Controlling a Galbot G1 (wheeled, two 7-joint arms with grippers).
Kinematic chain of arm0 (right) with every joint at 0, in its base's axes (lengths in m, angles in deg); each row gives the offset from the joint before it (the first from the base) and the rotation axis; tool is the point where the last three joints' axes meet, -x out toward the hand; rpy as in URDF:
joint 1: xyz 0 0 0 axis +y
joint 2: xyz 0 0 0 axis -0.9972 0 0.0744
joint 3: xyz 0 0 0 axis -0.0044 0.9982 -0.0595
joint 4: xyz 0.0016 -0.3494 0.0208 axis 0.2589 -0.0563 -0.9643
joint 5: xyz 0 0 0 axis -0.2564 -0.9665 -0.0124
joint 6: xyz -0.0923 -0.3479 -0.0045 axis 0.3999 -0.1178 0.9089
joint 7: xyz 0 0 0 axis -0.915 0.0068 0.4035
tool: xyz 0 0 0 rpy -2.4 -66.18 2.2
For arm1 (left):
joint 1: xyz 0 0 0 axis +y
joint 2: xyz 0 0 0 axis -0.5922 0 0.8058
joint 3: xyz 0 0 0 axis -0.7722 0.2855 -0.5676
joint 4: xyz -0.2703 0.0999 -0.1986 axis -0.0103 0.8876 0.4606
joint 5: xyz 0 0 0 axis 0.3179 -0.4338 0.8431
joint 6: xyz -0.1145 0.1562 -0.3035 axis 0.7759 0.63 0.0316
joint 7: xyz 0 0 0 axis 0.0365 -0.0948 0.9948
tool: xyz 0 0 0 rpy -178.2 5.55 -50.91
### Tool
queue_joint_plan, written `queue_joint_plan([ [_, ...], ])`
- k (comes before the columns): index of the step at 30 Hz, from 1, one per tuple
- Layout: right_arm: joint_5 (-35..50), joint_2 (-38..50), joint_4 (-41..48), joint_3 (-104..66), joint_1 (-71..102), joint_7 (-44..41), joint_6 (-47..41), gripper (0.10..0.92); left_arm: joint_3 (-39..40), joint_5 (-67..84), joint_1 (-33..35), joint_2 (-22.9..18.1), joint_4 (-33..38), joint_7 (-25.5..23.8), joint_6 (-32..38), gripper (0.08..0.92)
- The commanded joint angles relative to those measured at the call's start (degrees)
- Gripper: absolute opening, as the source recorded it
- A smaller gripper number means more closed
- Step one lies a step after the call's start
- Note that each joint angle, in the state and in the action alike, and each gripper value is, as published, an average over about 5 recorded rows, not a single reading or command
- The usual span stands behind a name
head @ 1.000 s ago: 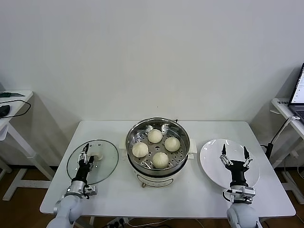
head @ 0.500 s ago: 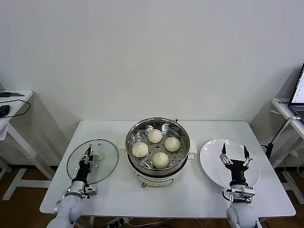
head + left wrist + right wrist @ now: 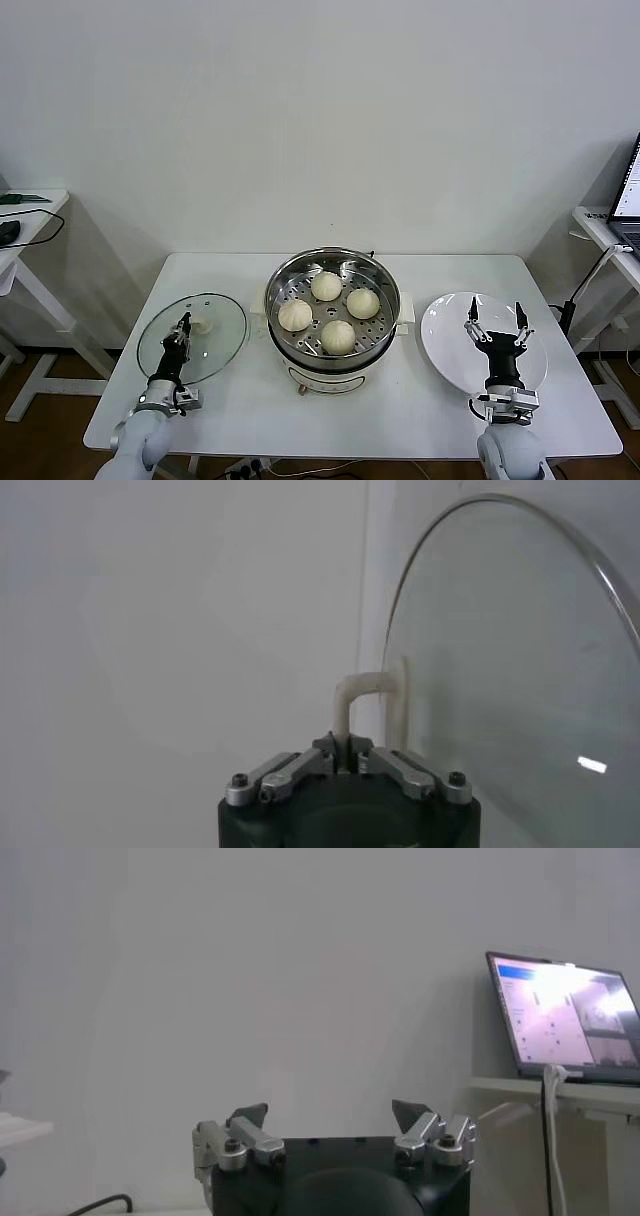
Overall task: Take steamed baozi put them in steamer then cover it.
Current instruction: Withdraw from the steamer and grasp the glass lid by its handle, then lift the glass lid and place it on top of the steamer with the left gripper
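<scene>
Left gripper (image 3: pixel 345 757) clamped on the handle of a glass lid

The left gripper's black body fills the lower middle of the left wrist view, its two metal fingers (image 3: pixel 285 772) drawn tight together on one leg of a cream-white loop handle (image 3: pixel 365 692). The handle rises from between the fingers and bends over to join the round glass lid (image 3: pixel 520 670), which lies flat on the table below the gripper, its thin metal rim curving ahead. A plain pale wall (image 3: pixel 170 630) lies behind.
</scene>
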Motion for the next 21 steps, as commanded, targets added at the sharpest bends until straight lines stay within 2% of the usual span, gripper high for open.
queue_joint_plan([
  [1, -0.23, -0.36, -0.10, 0.13, -0.12, -0.04, 0.00, 0.823, -5.18, 4.79, 6.58, 3.76, 25.43, -0.45, -2.85, 0.185],
  [7, -0.19, -0.83, -0.49, -0.04, -0.22, 0.00, 0.00, 0.823, -6.11, 6.29, 8.45, 5.60, 41.93, -2.94, -7.34, 0.185],
  [12, 0.01, -0.92, -0.89, -0.69, 0.08, -0.01, -0.01, 0.823, 0.89, 5.84, 8.14, 5.59, 52.45, -6.72, -13.04, 0.185],
  [16, 0.09, -0.94, -0.89, -1.26, 0.20, -0.01, -0.02, 0.823, 11.88, 5.13, 5.92, 4.38, 56.33, -10.35, -19.41, 0.185],
  [21, 0.10, -1.02, -0.82, -2.03, 0.25, 0.00, -0.03, 0.823, 25.61, 3.83, 2.79, 2.38, 55.24, -13.81, -24.80, 0.185],
])
